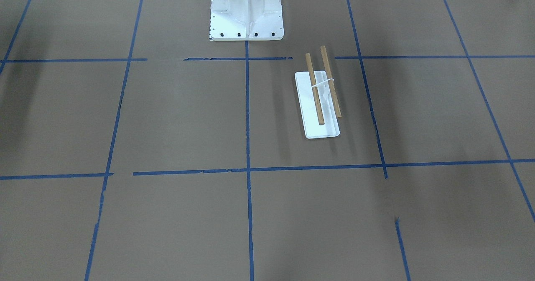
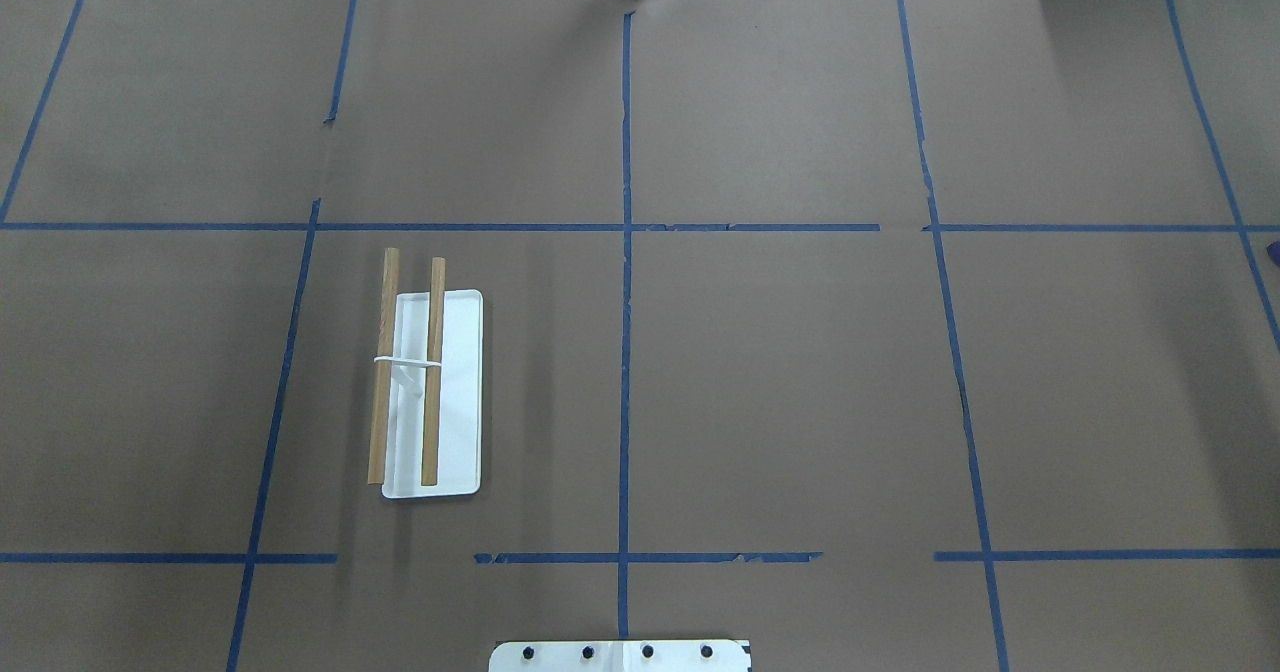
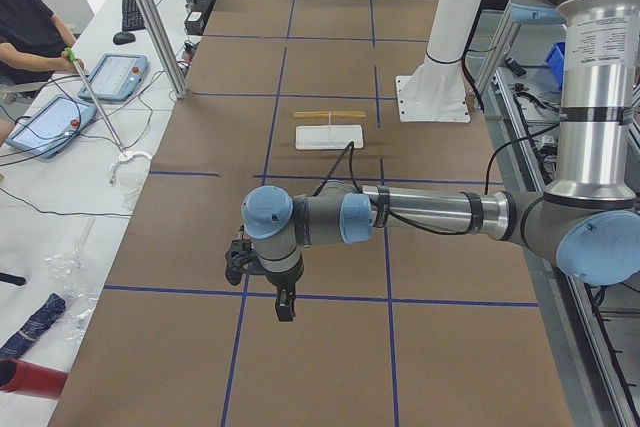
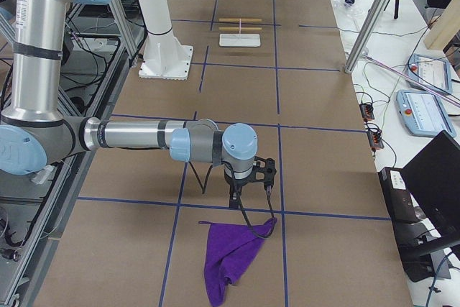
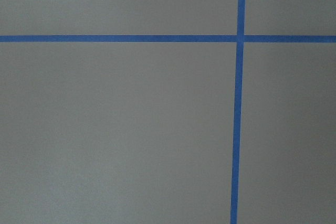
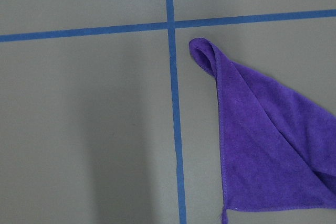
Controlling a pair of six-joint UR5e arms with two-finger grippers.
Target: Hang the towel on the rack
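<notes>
The towel (image 4: 228,260) — purple terry, folded to a soft triangle — lay flat at the table's (image 2: 800,402) right end, well apart from the rack (image 2: 432,382) of two smooth wooden dowels (image 2: 380,372) on a white base (image 2: 462,402); the right gripper (image 4: 250,190) hung near the towel's rolled corner, presumably for pick-up; the left gripper (image 3: 285,305) hung near the opposite end; both were open.
</notes>
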